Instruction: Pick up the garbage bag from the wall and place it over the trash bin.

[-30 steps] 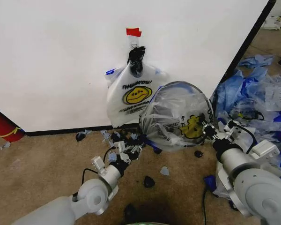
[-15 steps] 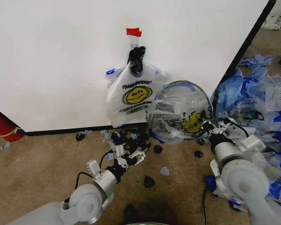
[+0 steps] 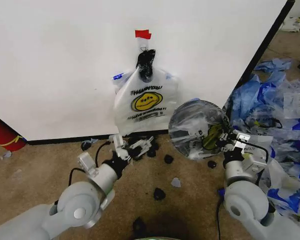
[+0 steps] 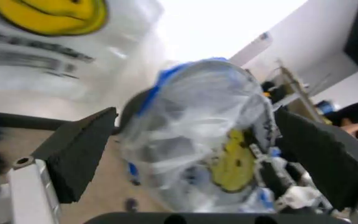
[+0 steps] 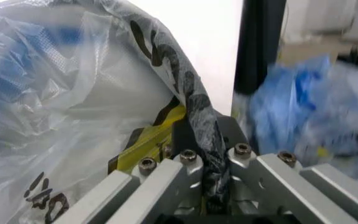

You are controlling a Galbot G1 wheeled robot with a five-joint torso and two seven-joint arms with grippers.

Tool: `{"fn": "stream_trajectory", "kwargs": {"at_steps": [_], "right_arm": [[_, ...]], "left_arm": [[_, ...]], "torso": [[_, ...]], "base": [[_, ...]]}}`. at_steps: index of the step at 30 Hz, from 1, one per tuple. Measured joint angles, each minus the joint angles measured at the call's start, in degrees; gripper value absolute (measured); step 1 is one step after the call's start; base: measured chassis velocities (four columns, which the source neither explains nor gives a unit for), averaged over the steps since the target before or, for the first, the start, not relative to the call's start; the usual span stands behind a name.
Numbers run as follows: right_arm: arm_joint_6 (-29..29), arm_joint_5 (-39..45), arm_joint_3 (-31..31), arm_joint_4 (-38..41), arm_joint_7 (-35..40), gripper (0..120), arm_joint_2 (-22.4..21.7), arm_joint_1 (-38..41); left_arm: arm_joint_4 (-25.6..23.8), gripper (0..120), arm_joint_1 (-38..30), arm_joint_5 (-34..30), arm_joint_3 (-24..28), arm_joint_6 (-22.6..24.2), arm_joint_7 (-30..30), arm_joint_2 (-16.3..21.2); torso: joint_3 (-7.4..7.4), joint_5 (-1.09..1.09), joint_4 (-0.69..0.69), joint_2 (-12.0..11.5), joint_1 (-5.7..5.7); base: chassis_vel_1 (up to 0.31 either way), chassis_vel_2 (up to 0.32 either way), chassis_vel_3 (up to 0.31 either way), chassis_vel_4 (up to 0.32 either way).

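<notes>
The left pincer (image 3: 135, 148) hovers high above the carpeted floor (image 3: 45, 165), in front of the wall; its two dark pads (image 4: 82, 151) stand wide apart with nothing between them. Below it, small dark scraps (image 3: 159, 193) lie scattered on the carpet.

To the robot's right, the right pincer (image 3: 229, 141) is tilted toward the trash bin (image 3: 199, 129), which is held up off the floor with its round mouth facing the camera and is wrapped in a clear bag (image 3: 190, 131) with a yellow face print. In the right wrist view the fingers (image 5: 166, 179) are closed on a twisted, black-printed strip of that clear bag (image 5: 73, 107).

Farther back, the garbage bag (image 3: 146, 102) hangs flat against the wall (image 3: 60, 65), its gathered handles caught on a black hook just below a piece of red tape (image 3: 143, 34); its lower right corner is just beside the bin. A heap of blue-and-white bags (image 3: 277, 110) spreads past the wall's right edge.
</notes>
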Motion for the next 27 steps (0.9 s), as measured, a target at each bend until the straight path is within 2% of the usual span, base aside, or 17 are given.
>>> {"fn": "stream_trajectory", "kwargs": {"at_steps": [3, 4, 9, 11, 16, 19, 20, 23, 27], "right_arm": [[-0.04, -1.77, -0.18, 1.05, -0.03, 0, -0.39, -0.31], [-0.01, -3.0, -0.02, 1.37, -0.3, 0, -0.66, -0.72], [0.53, -5.64, 0.48, 1.2, -1.21, 0, -1.06, -1.11], [0.69, -6.94, 0.22, 0.82, -1.84, 0, -1.46, -0.89], [0.78, -8.92, -1.33, -0.15, -2.65, 0, -1.96, -0.36], [0.95, -10.08, -2.29, -1.44, -2.93, 0, -1.69, 0.24], [0.95, -10.08, -2.29, -1.44, -2.93, 0, -1.69, 0.24], [1.24, -10.53, -2.4, -2.24, -3.16, 0, -1.39, 0.34], [1.31, -10.67, -2.44, -2.53, -3.44, 0, -1.17, 0.4]], "left_arm": [[-0.28, 94, -1.19, -0.25, 2.4, 0.91, -0.34, -1.92], [0.21, 86, -2.63, -0.2, 5.01, 1.28, -0.56, -3.44], [3.36, 72, -7.85, -0.15, 10.86, 1.38, -0.96, -6.25], [5.32, 62, -11.88, -0.4, 14.35, 1.1, -1.59, -7.91], [7.29, 47, -16.85, -2.62, 17.13, 0.78, -2.41, -9.9], [8.37, 32, -19.8, -4.52, 18.18, 0.64, -3.11, -11.1], [8.37, 32, -19.8, -4.52, 18.18, 0.64, -3.11, -11.1], [8.82, 22, -21.13, -5.39, 18.95, 0.57, -3.51, -11.93], [11.76, 4, -23.87, -5.73, 21.61, 0.39, -4.1, -15.09]], "torso": [[0.0, -0.01, 0.02, 0.0, 0.0], [0.0, -0.02, 0.05, 0.0, 0.0], [0.0, 0.01, -0.01, 0.0, 0.0], [0.0, -0.01, 0.0, 0.0, 0.0], [0.0, -0.01, 0.02, 0.0, 0.0], [0.01, 0.0, 0.02, 0.0, 0.0], [0.01, 0.0, 0.02, 0.0, 0.0], [0.0, 0.0, 0.02, 0.0, 0.0], [0.0, -0.01, 0.0, 0.0, 0.0]], "base": [[0.0, 0.0, 0.0, 0.0], [0.0, 0.0, 0.0, 0.0], [0.0, 0.0, 0.0, 0.0], [0.0, 0.0, 0.0, 0.0], [0.0, 0.0, 0.0, 0.0], [0.0, 0.0, 0.0, 0.0], [0.0, 0.0, 0.0, 0.0], [0.0, 0.0, 0.0, 0.0], [0.0, 0.0, 0.0, 0.0]]}}
